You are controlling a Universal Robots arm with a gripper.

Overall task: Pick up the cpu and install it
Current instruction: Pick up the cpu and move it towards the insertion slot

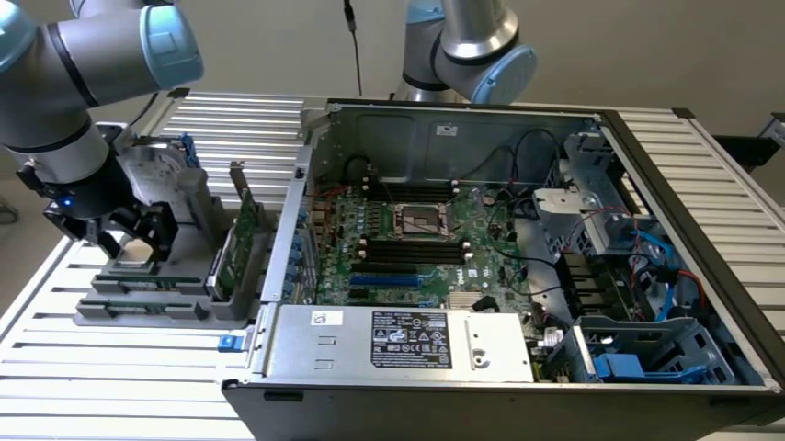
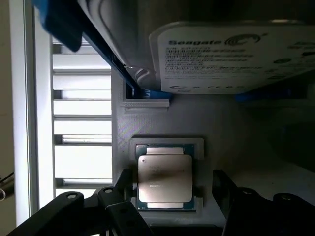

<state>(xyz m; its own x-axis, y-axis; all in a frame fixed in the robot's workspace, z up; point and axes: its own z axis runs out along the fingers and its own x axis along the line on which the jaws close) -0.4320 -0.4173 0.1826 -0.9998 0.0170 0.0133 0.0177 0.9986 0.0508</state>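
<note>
The jaws stand wide apart over the grey holder (image 1: pixel 147 308) on the desk (image 1: pixel 98 367), at about nine o'clock from the open computer case (image 1: pixel 466 133) in the exterior view. The cpu (image 2: pixel 165 176) lies flat in that holder's recess, between the fingers (image 2: pixel 124 186) and unclamped, with the hard drive (image 2: pixel 236 54) near it.
</note>
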